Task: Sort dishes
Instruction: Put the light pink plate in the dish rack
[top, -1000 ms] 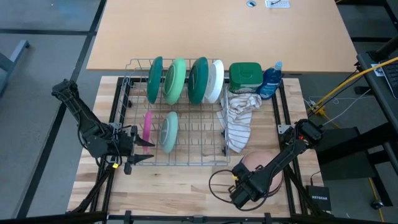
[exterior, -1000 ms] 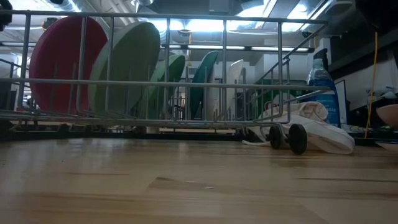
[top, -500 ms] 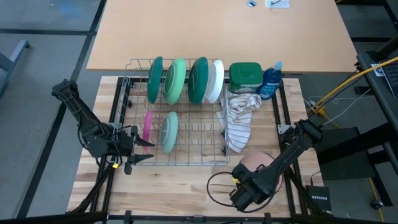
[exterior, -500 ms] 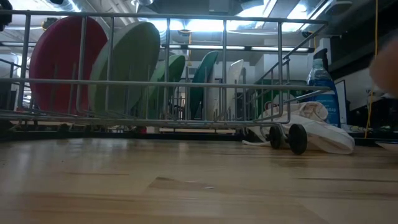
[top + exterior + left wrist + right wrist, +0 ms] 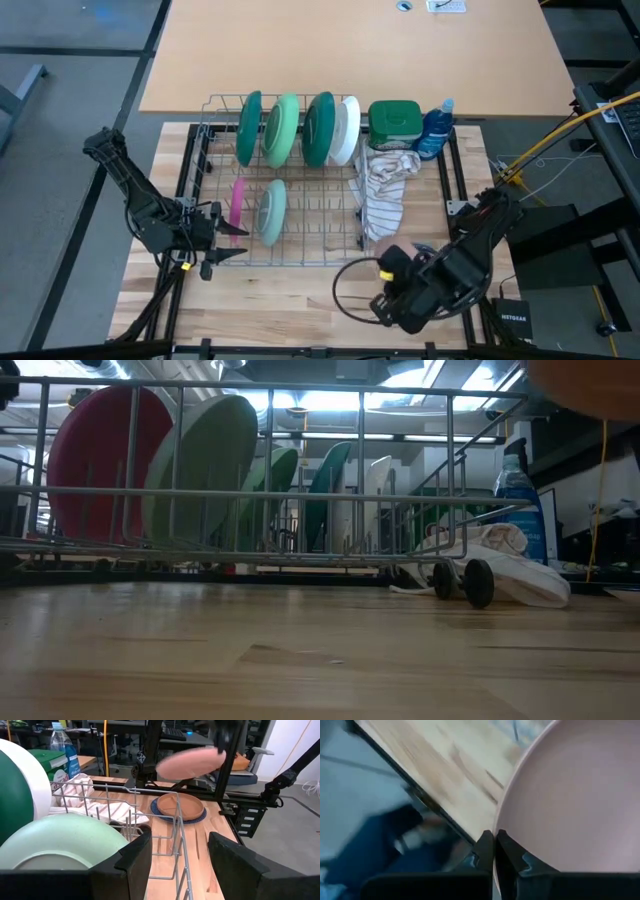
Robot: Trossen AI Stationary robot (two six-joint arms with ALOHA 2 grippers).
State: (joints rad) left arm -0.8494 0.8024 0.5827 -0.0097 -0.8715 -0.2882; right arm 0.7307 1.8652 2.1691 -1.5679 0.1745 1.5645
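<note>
Right gripper (image 5: 494,851) is pinched on the rim of a pink plate (image 5: 570,800), held clear above the wood table (image 5: 290,300) near its front right; the plate looks roughly level in the left wrist view, but it's blurred. Below it a brown plate (image 5: 180,806) sits on a navy plate (image 5: 159,814). Left gripper (image 5: 228,240) waits with jaws wide at the dish rack (image 5: 300,262), beside the pale teal plate (image 5: 271,211).
</note>
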